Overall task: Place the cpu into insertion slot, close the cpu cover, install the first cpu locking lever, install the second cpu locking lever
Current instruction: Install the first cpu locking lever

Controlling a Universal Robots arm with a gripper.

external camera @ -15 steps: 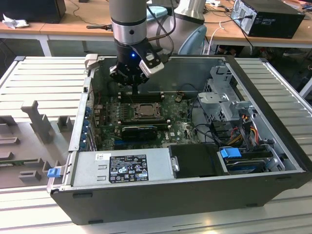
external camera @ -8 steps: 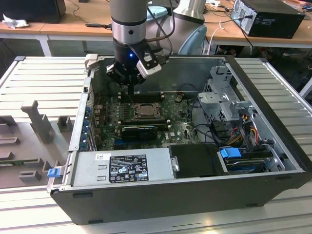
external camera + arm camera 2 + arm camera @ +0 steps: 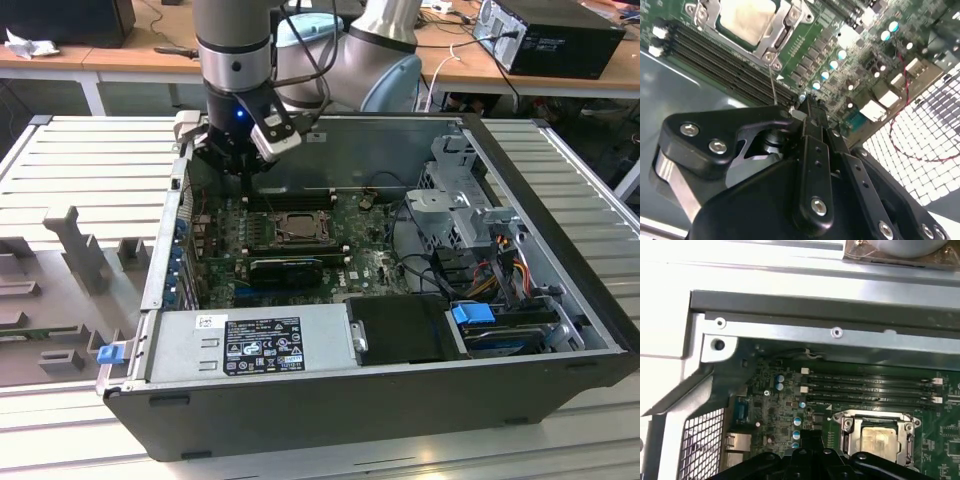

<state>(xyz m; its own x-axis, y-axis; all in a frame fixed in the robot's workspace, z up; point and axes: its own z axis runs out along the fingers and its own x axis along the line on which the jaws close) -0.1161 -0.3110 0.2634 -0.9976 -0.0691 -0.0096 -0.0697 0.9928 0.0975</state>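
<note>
Farthest to the exterior view's left of the insertion slot [image 3: 268, 232], outside the computer case [image 3: 330, 400], you had a grey fixture plate [image 3: 40, 330] carrying a few grey blocks. No chip showed among them. Nearer the slot on that same side, the gripper [image 3: 243, 182] reached down inside the case, close to the slot's corner. Its jaws were drawn together with no gap I could make out. A thin wire lever [image 3: 772, 82] ran from that corner of the slot toward the fingertips, but you could not tell from these views whether the jaws pinched it or merely sat beside it. At the slot itself, the cpu [image 3: 747, 17] lay flat inside, beige face up. The cpu cover [image 3: 874, 416] looked folded down around it, framing the chip through its window. By my reading, seating the chip and closing the cover were done, while that one lever looked not yet latched. I could not tell how the other lever stood. The case also held the green board, with the memory slots [image 3: 870, 387] just beside the insertion slot. On the near side of the slot sat the power supply [image 3: 255, 340]. To the exterior view's right of the slot were a metal drive cage [image 3: 455, 200] and bundled cables.
</note>
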